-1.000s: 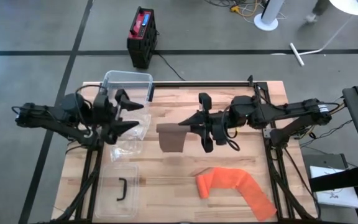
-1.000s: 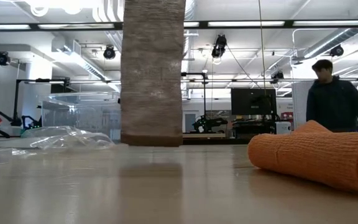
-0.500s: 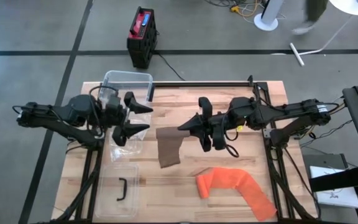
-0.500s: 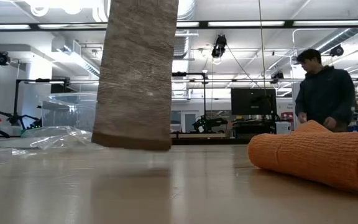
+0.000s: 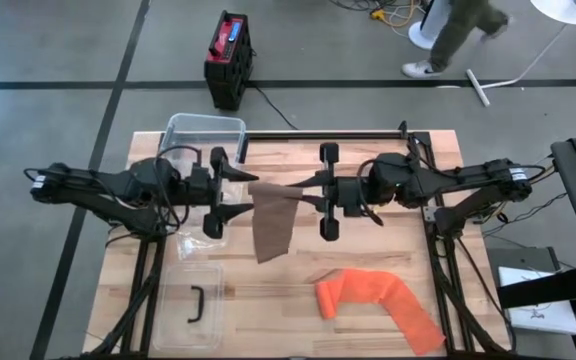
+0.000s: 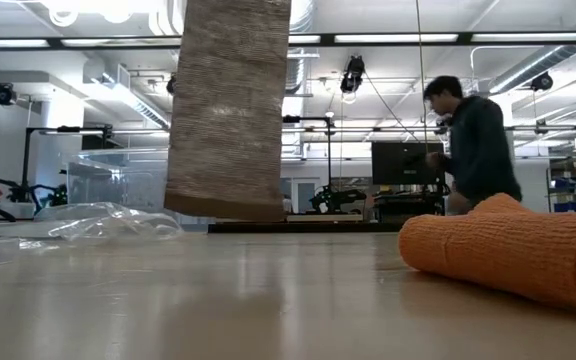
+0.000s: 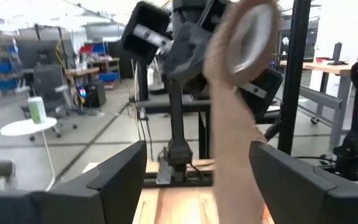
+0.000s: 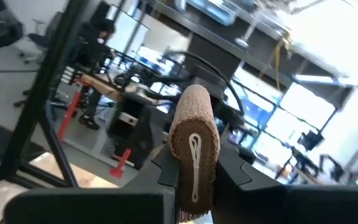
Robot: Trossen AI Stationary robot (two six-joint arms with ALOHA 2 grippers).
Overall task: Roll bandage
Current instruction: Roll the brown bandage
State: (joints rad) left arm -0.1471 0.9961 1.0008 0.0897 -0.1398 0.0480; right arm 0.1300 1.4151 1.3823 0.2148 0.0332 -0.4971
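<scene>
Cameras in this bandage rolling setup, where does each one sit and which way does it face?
High view: above the table, looking straight down; both arms show, brown bandage hanging between them.
Low view: at tabletop height, facing the room; no arm visible, only the bandage and orange bandage.
Left wrist view: on the left arm, facing the right arm; own open fingers frame the bandage.
Right wrist view: on the right arm; own fingers pinch the bandage.
All four share the brown bandage.

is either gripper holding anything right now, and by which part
The right gripper holds the brown bandage by its rolled upper end; the strip hangs free. The left gripper holds nothing.
</scene>
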